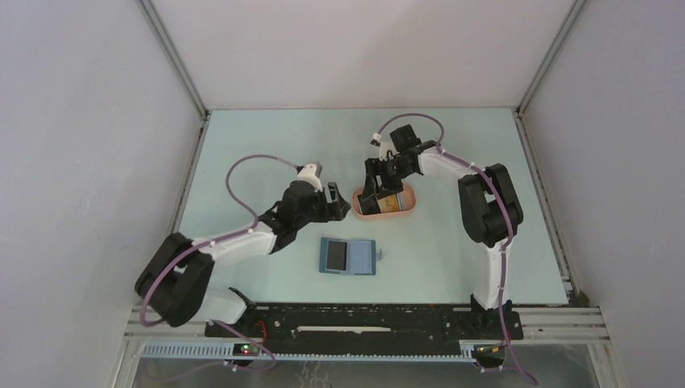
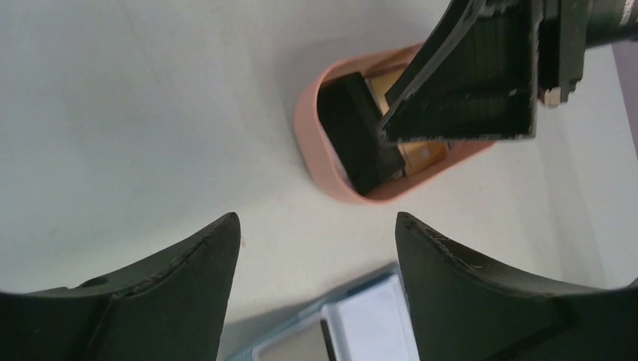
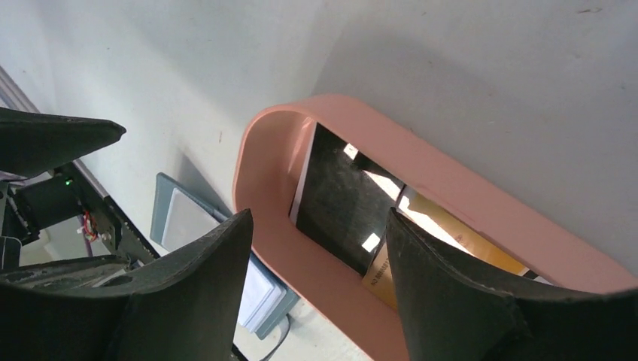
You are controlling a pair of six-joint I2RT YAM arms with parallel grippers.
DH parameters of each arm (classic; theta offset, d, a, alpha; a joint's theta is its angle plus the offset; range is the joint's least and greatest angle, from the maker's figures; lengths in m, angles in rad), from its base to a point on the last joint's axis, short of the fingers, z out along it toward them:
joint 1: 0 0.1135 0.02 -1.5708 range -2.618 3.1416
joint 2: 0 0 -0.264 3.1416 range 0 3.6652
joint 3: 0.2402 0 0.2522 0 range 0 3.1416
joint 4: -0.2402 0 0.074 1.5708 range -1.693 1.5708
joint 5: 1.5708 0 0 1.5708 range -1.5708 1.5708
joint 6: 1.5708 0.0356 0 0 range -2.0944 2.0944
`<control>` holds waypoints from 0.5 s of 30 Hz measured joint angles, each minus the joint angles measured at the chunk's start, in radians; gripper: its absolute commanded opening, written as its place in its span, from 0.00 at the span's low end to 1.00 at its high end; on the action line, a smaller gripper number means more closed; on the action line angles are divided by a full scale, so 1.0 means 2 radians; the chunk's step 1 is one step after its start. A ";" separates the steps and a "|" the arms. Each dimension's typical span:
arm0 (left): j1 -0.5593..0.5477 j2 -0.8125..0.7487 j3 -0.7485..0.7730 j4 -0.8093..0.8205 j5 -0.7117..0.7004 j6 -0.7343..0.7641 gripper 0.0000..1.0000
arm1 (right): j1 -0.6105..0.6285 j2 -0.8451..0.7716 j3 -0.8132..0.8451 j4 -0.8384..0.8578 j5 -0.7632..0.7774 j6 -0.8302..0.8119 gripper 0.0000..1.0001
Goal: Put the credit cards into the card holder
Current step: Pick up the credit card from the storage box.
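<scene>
**Cards in the pink tray, wallet open nearby, both grippers spread**

The credit cards point(image 1: 391, 202) lie together in a salmon-pink oval tray point(image 1: 410, 212), a little right of the middle of the pale table point(image 1: 485, 153). Seen from the right wrist, a black card point(image 3: 346, 203) lies uppermost at one end of the tray. An orange card point(image 3: 451, 242) shows from beneath it, and a thin pale edge runs along one side of the black card. None of the cards is outside the tray.

The card holder point(image 1: 348, 257) is blue and lies opened flat on the table. It sits on the near side of the tray and slightly to its left, apart from it. Its snap tab point(image 1: 378, 255) sticks out on the right, and a pale panel shows inside.

The right gripper point(image 1: 376, 192) hangs over the left end of the tray, pointing down into it. Its fingers are spread wide and grasp nothing. From the left wrist, one of those fingers point(image 2: 466, 75) crosses in front of the cards; whether it touches them cannot be told.

The left gripper point(image 1: 334, 200) sits just left of the tray, aimed toward it, with the card holder near and below it. Its fingers are also released and well apart, with only bare table and part of the card holder showing between them.
</scene>
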 measured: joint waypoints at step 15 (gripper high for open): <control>0.001 0.164 0.094 0.029 0.049 -0.012 0.52 | 0.003 0.026 0.021 -0.009 0.020 0.009 0.72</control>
